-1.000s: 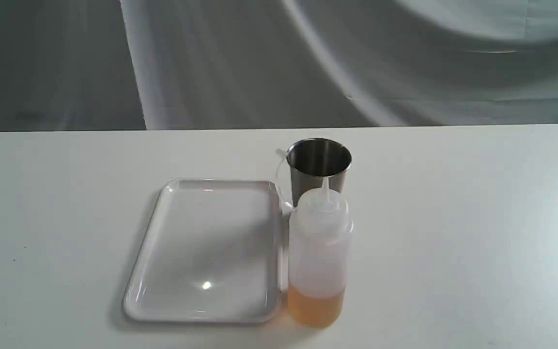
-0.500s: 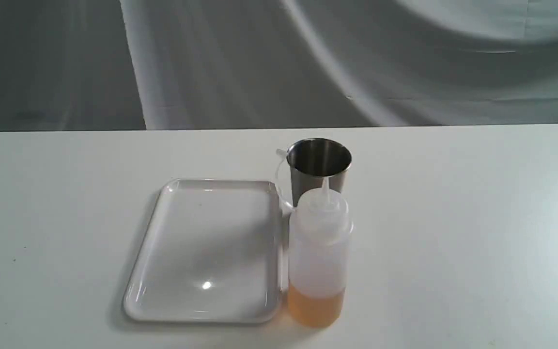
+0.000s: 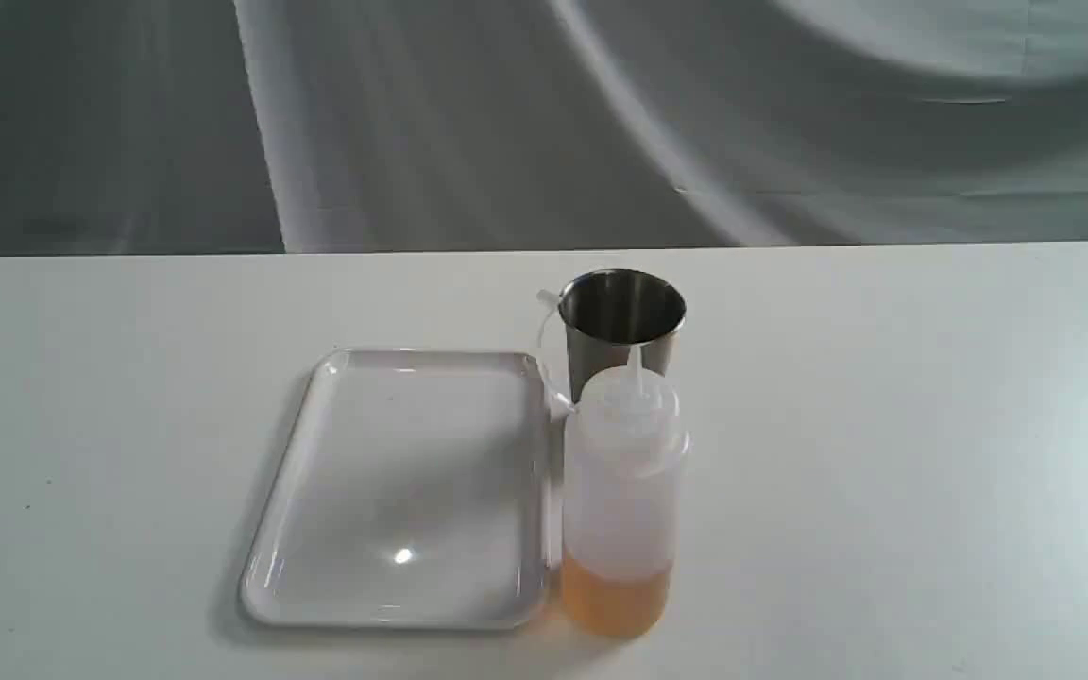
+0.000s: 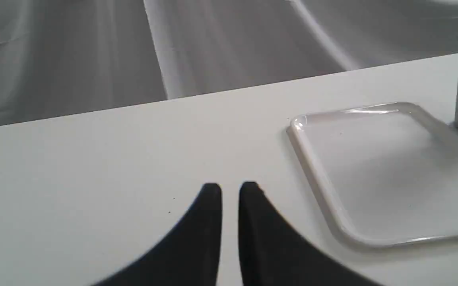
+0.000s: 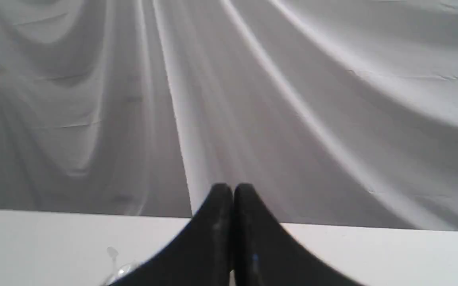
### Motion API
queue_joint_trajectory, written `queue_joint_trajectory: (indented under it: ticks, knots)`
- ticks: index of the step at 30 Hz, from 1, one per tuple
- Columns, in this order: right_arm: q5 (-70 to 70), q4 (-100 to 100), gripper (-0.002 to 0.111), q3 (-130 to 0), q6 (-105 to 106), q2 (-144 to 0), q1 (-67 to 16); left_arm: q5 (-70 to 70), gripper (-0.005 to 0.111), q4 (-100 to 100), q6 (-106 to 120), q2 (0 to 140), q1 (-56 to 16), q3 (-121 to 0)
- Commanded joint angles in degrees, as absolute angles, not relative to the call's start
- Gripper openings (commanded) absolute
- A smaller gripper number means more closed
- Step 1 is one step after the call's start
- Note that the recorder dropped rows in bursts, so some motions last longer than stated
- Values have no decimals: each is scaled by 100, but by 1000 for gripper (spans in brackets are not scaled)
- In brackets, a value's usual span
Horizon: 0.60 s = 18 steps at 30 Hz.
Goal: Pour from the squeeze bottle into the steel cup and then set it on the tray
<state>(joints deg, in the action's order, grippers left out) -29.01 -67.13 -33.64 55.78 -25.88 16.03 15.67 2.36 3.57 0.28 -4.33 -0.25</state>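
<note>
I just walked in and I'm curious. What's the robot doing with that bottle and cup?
Nothing is being held yet. The bottle stands upright on the table with amber liquid at its bottom. It is right beside the empty tray and in front of the cup. The left gripper hovers over bare table near the tray, its fingers slightly apart and empty. The right gripper is shut and holds nothing.

squeeze bottle (image 3: 624, 482): translucent whitish plastic, smooth, softly matt;
steel cup (image 3: 596, 349): brushed metal, dull sheen outside, darker inside;
tray (image 3: 383, 444): white plastic, glossy, smooth, with a bright highlight;
worktop (image 3: 884, 425): white, smooth, matt;
backdrop (image 3: 506, 123): grey cloth, matt, creased in soft folds
</note>
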Motion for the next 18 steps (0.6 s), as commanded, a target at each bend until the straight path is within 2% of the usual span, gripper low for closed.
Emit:
queue_joint_trajectory:
  ticks: [1,7,18]
  knots:
    - [-3312,-7794,0,-3414,6817,-2974,1595,1522,8,233,348,0,-466,0]
    - [-3713,-8763,0,-3414,7613,-3604,1595,1522,8,233,348,0,-466,0]
    - [-3775,-9042,0,-3414,7860,-4659,1595,1522,8,233,348,0,-466,0]
